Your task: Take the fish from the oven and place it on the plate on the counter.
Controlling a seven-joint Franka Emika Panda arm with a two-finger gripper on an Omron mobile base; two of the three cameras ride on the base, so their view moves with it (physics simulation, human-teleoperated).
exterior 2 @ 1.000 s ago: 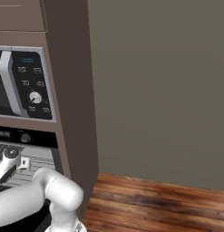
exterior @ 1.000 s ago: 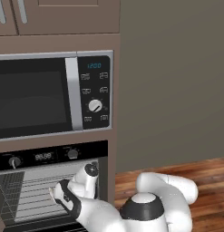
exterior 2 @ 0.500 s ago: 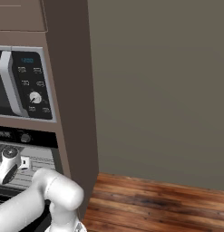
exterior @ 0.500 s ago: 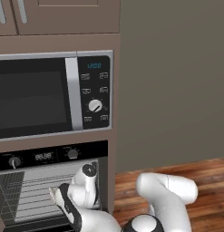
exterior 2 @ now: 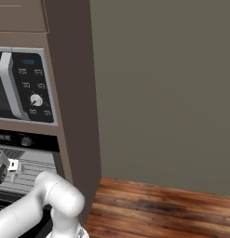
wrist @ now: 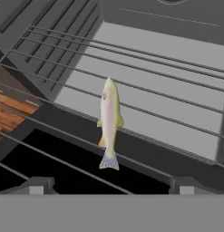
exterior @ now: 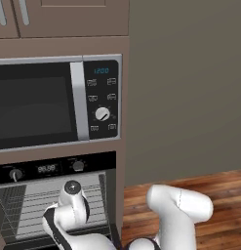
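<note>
Since the earlier frame the arm is swinging lower and further left in the left base view, its wrist now sitting in front of the open oven at the bottom left of the frame, where before the hand was nearer the cavity's right edge.

In the hand view the fish is lying at the centre of the frame on the wire rack, near the rack's front edge, with its tail hanging towards the bottom of the frame and its head pointing up and into the cavity. Its long axis is running almost straight up the frame, so it is lying across the line that joins the two fingers, whose tips are showing far apart at the bottom left and bottom right. The fingers are standing wide and holding nothing. The fish is lying directly ahead of them, midway between the tips, apparently still a little way off, though the depth is hard to judge from this angle. A straight advance along the view should bring the tips to either flank of the body.
</note>
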